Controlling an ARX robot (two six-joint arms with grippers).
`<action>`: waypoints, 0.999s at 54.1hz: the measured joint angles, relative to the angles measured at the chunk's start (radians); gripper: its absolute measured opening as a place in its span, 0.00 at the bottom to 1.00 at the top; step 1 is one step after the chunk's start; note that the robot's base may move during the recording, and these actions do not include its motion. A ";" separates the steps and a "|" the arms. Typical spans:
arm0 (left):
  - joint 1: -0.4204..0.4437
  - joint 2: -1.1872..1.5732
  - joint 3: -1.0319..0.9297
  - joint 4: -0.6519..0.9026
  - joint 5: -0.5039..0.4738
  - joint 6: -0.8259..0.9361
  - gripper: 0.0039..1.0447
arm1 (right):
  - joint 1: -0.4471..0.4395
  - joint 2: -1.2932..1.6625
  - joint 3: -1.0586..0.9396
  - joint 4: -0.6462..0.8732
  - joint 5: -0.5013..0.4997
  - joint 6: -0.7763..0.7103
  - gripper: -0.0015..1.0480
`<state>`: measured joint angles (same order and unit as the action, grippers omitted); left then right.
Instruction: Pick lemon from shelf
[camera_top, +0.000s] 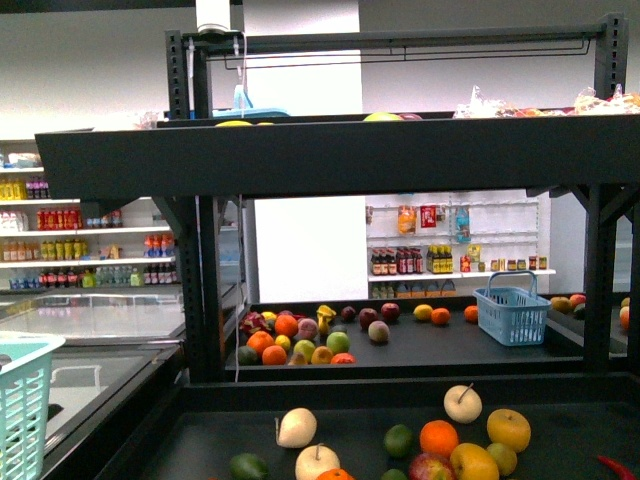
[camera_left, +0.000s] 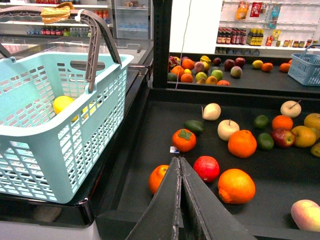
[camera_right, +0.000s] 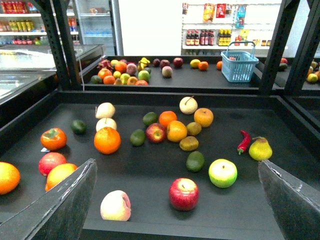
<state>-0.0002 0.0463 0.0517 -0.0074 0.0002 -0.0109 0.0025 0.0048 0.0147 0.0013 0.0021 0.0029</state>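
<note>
- Over the shelf's (camera_left: 150, 131) front edge, the left jaws are pressed together with nothing between them. They point across the deck at loose fruit: a red apple (camera_left: 206, 168) and an orange (camera_left: 236, 186) lie just past the tips.
- Also over the shelf's front edge, the right jaws stand wide apart and empty. Another red apple (camera_right: 184, 194) and a green apple (camera_right: 222, 173) lie on the deck between them. This looks like a waiting or reaching pose, not a grip.
- Fruit lies scattered singly on the shelf deck, mostly apart, so one piece can be taken without disturbing the rest.
- Beside the shelf's left side, a teal basket (camera_left: 75, 130) sits on a desk with its handle raised, within the left arm's reach, probably to receive picked fruit.
- Yellow fruits lie in that basket; I judge one to be the lemon. Nothing but yellow fruit shows inside.
- Behind the shelf, a second deck carries more fruit and a blue basket (camera_right: 239, 67); its contents cannot be seen.
</note>
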 joint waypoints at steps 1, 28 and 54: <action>0.000 -0.002 -0.002 0.000 0.000 0.000 0.02 | 0.000 0.000 0.000 0.000 0.000 0.000 0.93; 0.000 -0.040 -0.039 0.003 0.000 0.000 0.02 | 0.000 0.000 0.000 0.000 0.000 0.000 0.93; 0.000 -0.040 -0.039 0.003 0.000 0.000 0.86 | 0.000 0.000 0.000 0.000 0.000 0.000 0.93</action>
<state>-0.0002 0.0059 0.0132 -0.0040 0.0002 -0.0109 0.0025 0.0048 0.0147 0.0013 0.0021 0.0029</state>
